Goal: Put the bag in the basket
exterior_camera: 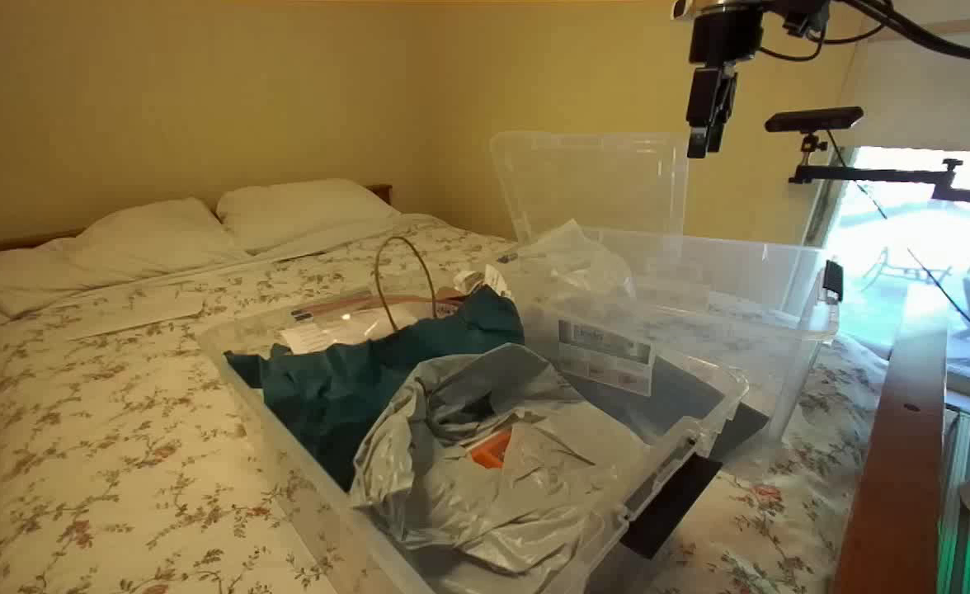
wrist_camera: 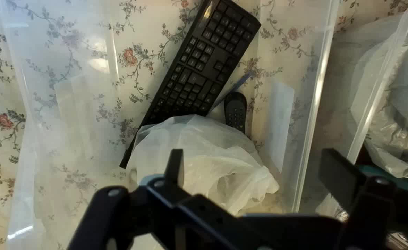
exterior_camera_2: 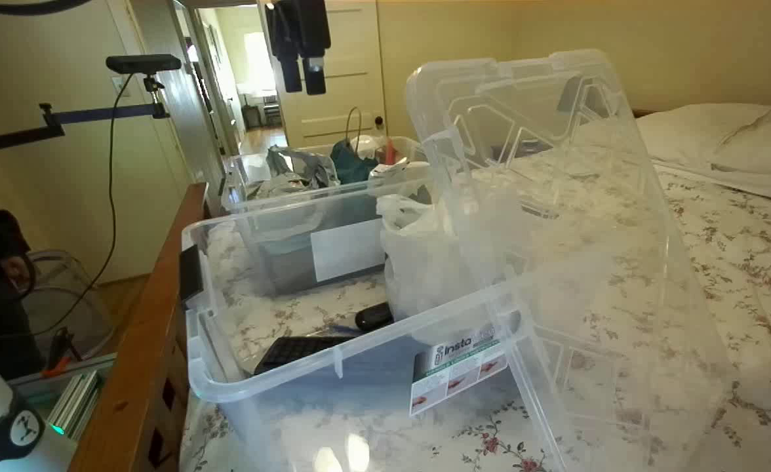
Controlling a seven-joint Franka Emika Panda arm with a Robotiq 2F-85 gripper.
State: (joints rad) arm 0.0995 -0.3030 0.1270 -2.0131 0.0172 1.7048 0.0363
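A white plastic bag stands in a clear plastic bin; the bag shows in both exterior views. Another clear bin beside it holds a grey plastic bag and a teal bag with a looped handle. I see no basket other than these bins, and cannot tell which bag is meant. My gripper is open and empty, fingers wide apart. It hangs high above the bins in both exterior views, touching nothing. In the wrist view the white bag lies partly behind the left finger.
A clear lid stands upright along the white bag's bin. A black keyboard and a black remote lie inside that bin. A wooden bed rail runs alongside. A camera on a bracket stands near the arm.
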